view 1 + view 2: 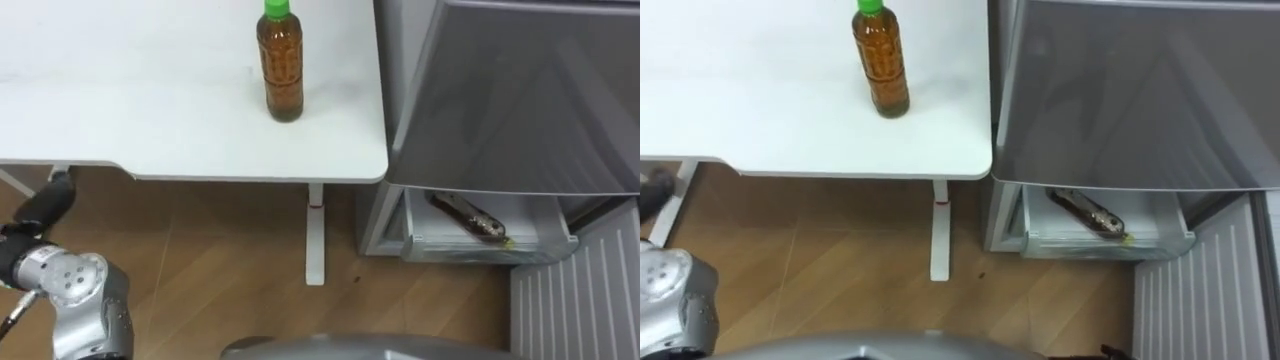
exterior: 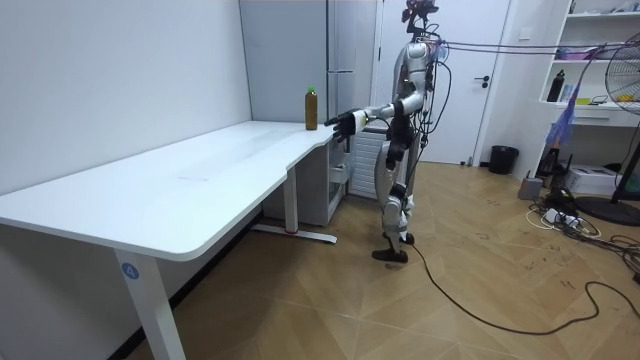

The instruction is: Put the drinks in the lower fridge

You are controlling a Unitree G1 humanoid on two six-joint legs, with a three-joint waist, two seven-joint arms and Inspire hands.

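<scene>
A drink bottle [image 1: 281,65] with brown tea and a green cap stands upright near the right edge of the white table [image 1: 150,110]; it also shows at the table's far end as the bottle [image 2: 311,108]. Right of the table stands the grey fridge [image 1: 520,90]. Its lower drawer [image 1: 420,243] is pulled out, with a second brown bottle [image 1: 468,218] lying inside. My left hand [image 1: 45,200] reaches forward below the table's front edge, left of the standing bottle, its fingers straight and empty. I stand facing the fridge and the table's end, with that left hand [image 2: 342,122] held out at table height.
The table's white leg [image 1: 315,235] stands left of the fridge on the wooden floor. The ribbed inside of the open lower fridge door [image 1: 580,300] juts out at the lower right. A fan [image 2: 625,90], shelves and cables are behind me.
</scene>
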